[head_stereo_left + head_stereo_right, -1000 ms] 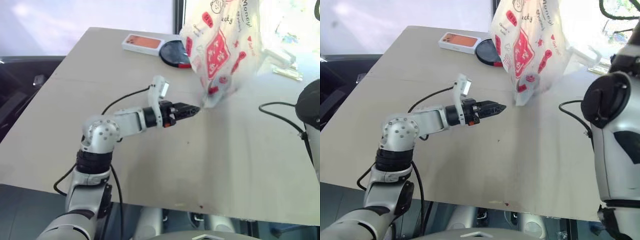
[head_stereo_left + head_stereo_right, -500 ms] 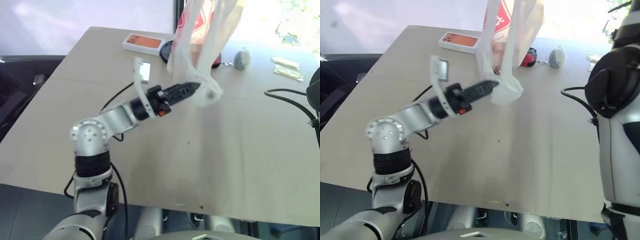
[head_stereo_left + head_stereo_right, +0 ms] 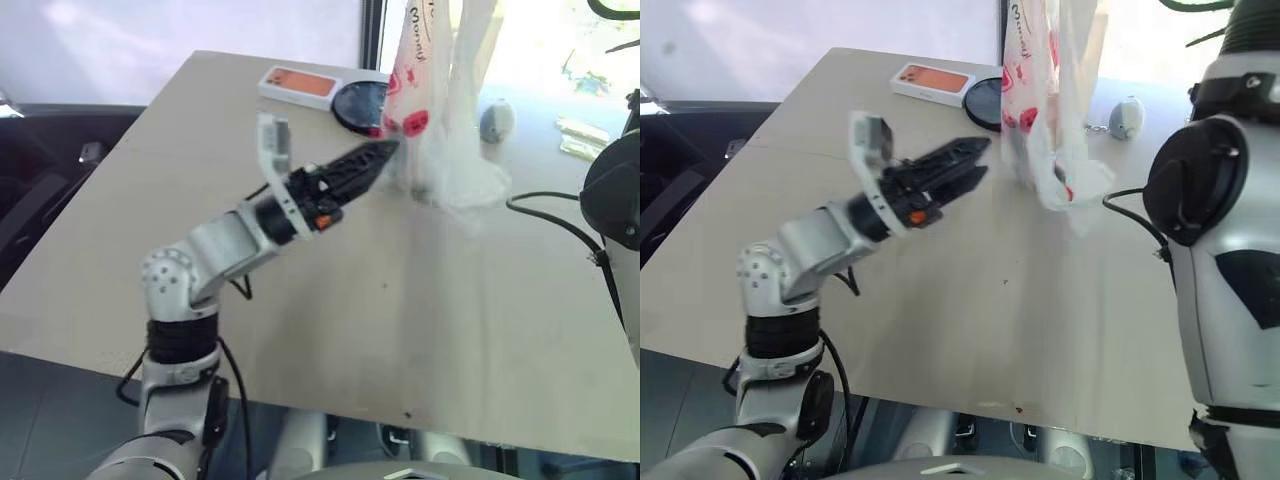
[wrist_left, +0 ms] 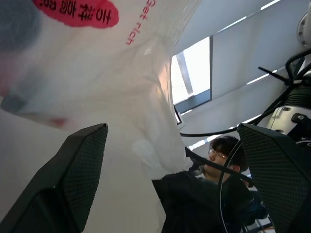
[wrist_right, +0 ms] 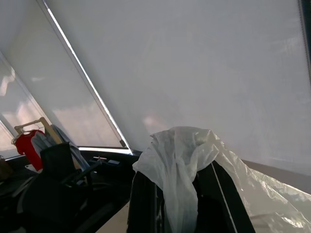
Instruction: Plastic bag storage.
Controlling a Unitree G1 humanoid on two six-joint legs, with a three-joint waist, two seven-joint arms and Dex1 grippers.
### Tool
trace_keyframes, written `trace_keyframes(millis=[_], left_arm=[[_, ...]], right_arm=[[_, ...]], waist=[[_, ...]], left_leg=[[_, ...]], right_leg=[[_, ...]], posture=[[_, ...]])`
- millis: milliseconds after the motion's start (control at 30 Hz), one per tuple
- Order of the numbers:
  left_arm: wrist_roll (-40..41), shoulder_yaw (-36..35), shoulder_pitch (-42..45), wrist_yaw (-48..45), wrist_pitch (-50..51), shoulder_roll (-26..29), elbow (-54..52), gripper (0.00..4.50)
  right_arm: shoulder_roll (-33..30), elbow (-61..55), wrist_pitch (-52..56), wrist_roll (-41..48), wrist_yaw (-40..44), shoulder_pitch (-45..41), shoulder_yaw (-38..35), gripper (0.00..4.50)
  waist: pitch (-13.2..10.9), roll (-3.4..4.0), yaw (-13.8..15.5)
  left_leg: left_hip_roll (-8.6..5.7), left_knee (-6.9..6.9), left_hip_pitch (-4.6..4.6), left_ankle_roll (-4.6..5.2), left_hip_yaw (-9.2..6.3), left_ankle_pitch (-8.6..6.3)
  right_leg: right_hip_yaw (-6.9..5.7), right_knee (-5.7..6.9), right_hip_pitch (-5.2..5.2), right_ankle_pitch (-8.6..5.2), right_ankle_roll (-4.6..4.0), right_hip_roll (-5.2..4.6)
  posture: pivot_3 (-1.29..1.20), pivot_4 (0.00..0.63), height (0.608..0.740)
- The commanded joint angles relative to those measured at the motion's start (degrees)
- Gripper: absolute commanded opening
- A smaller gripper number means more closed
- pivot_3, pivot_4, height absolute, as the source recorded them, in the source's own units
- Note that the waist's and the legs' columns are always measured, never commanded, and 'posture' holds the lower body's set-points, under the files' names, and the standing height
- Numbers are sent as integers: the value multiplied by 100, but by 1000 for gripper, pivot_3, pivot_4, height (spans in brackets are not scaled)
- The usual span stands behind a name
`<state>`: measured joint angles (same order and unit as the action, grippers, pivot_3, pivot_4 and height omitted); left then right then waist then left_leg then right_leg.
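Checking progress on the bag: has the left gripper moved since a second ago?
Yes. The left gripper has risen and swung toward the orange phone box, and now stands open beside the hanging translucent white plastic bag.

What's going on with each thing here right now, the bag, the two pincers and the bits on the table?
plastic bag: hanging upright, gathered narrow, bottom down by the table.
left pincer: open, beside the bag, holding nothing.
right pincer: shut on the bag's top.
phone: lying flat.
round black disc: flat, partly behind the bag.
grey oval object: resting on the table.
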<state>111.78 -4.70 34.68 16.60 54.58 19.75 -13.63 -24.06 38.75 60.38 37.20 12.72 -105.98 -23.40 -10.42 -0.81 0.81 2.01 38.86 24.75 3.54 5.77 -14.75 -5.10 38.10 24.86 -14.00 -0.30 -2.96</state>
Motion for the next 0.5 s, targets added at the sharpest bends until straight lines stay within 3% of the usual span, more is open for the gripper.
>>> trace_keyframes(millis=[33,400,500], left_arm=[[122,-92,93,-249,144,106,-28,4448],[122,282,696,103,574,-191,872,4448],[65,583,934,577,498,-69,1222,3876]], right_arm=[[-65,-530,-50,198,-78,-154,-192,0],[51,-815,45,262,-279,-96,-202,0],[102,-944,97,318,-349,-67,-218,0]], waist=[[0,1,-21],[0,0,2],[0,1,1]], left_leg=[[2,0,-2,0,2,0],[2,35,-4,0,3,0],[2,38,-5,0,1,0]], right_leg=[[1,0,0,0,0,3],[8,37,0,0,-1,4],[9,44,0,-1,-1,3]], posture=[[0,150,740],[0,150,740],[0,150,740]])
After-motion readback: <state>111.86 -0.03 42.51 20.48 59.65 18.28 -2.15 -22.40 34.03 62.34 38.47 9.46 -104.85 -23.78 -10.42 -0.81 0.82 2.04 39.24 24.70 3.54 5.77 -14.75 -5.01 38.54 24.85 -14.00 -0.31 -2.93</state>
